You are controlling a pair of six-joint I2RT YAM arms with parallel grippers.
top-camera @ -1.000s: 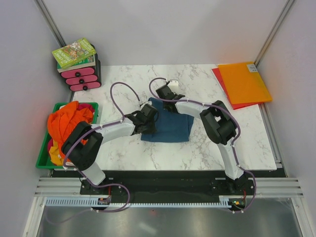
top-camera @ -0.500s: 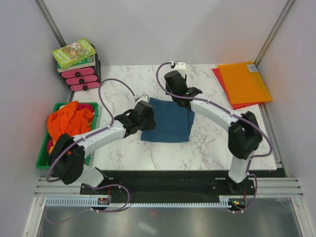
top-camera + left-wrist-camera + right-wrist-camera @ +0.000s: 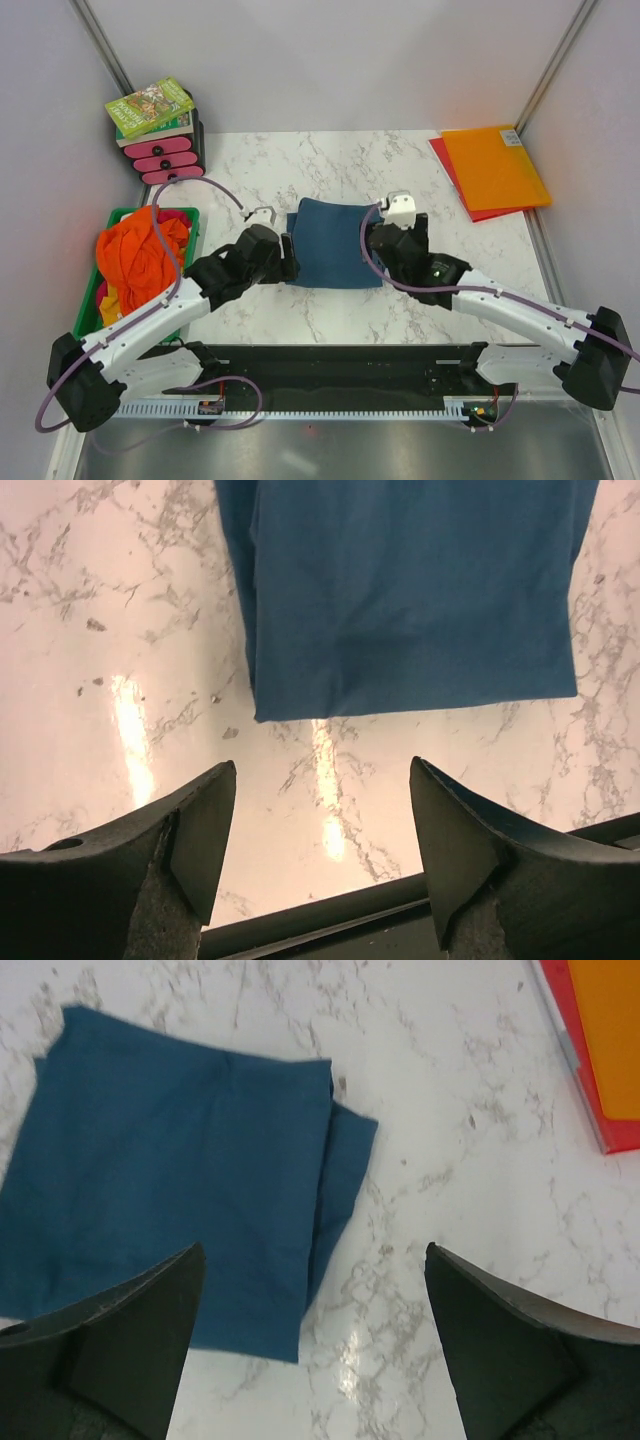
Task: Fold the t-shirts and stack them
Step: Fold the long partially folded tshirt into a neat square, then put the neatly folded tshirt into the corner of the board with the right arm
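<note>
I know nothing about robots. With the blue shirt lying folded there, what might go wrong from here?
1. The blue shirt is folded unevenly: an under layer sticks out at one side, so a stack built on it may sit crooked.
2. The orange shirts lie bunched in the green bin. The left gripper might drag up several at once.

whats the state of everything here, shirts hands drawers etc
blue t-shirt: folded, lying flat
orange t-shirts: unfolded, crumpled in the green bin
left hand: open, empty
right hand: open, empty
pink drawers: all shut
book: closed, on top of the drawers
folders: stacked flat, orange over red
</note>
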